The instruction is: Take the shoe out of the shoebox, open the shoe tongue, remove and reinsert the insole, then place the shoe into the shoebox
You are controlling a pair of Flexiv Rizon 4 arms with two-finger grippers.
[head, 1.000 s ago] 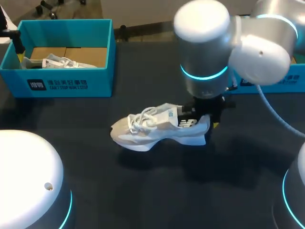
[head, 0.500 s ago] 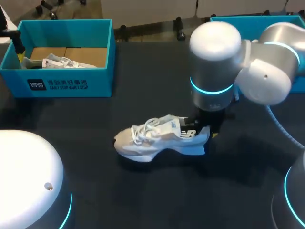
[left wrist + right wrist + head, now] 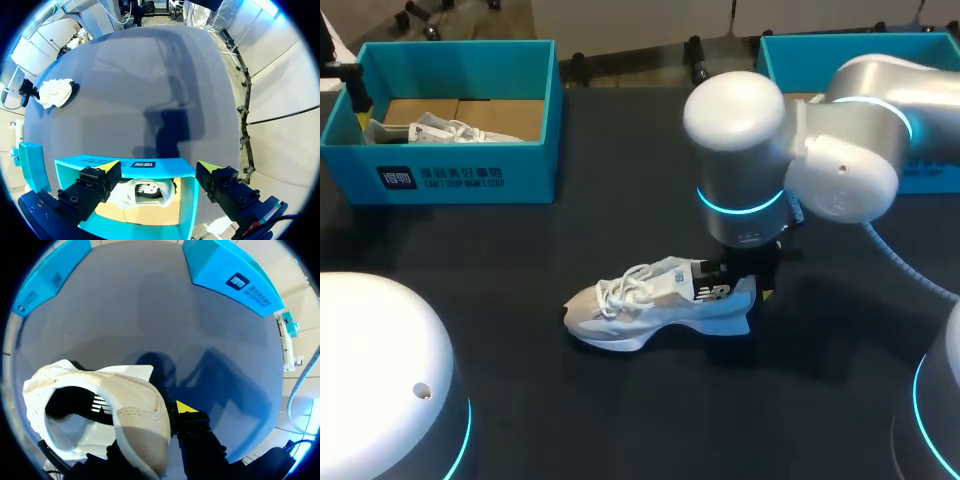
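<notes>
A white and beige shoe [image 3: 655, 300] sits low over the middle of the dark table, toe to the left; I cannot tell whether its sole touches. My right gripper [image 3: 748, 285] is shut on the shoe's heel. In the right wrist view the heel collar [image 3: 140, 410] lies between the fingers, one yellow fingertip [image 3: 185, 406] outside it and the other hidden inside the shoe. A teal shoebox [image 3: 470, 178] stands at the back left and holds a second white shoe [image 3: 435, 131]. My left gripper [image 3: 159, 166] hangs open above that shoebox [image 3: 150, 166], nothing between its fingers.
A second teal shoebox [image 3: 935, 170] stands at the back right, partly hidden behind my right arm [image 3: 790, 150]. My left arm's white base [image 3: 380, 380] fills the near left corner. Bare dark table lies around the shoe.
My right arm has lowered the shoe toward the table. The left gripper has stayed open over the left box.
</notes>
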